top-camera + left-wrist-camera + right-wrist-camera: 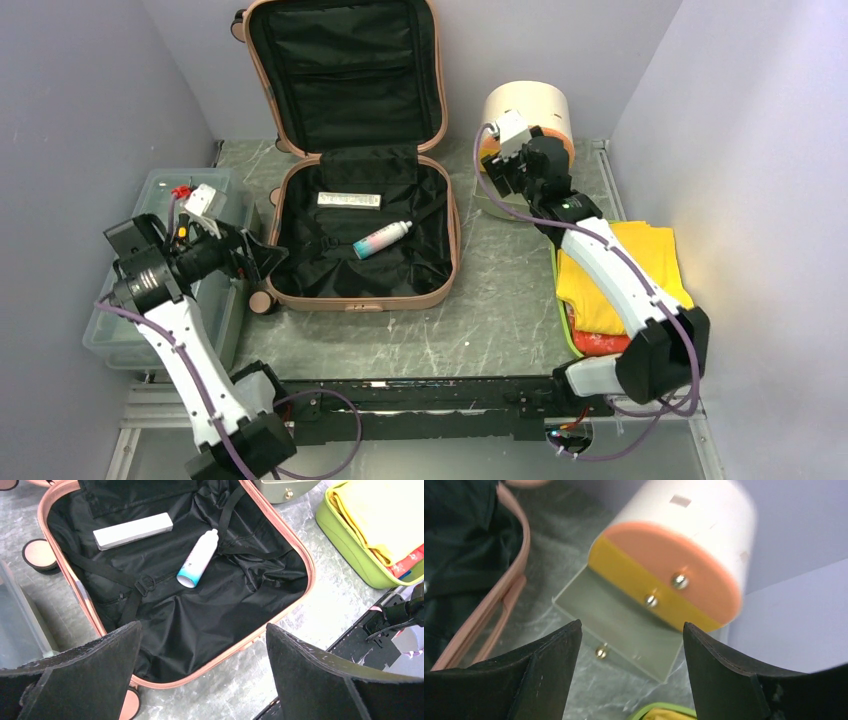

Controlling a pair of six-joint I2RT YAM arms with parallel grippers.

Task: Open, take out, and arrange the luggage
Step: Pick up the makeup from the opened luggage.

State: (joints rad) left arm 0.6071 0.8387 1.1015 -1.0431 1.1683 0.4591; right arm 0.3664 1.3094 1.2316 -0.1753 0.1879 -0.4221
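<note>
Luggage [360,302] shell: smooth, semi-gloss hard plastic. Its lining [210,610]: thin black cloth, creased, faint sheen. Bottle [198,560]: smooth, glossy. Table [500,310]: marbled grey, matt. Tray [345,540], at 2 o'clock in the left wrist view: glossy plastic, holding soft yellow cloth [385,515]. Drawer knobs [679,581]: polished metal.

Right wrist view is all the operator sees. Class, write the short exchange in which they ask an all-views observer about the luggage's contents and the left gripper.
Operator: Is the luggage emptied yet?
Observer: No. In the luggage a white box and a spray bottle lie on the black lining.
Operator: What is the left gripper doing?
Observer: The left gripper is open by the near-left corner, holding nothing.
</note>
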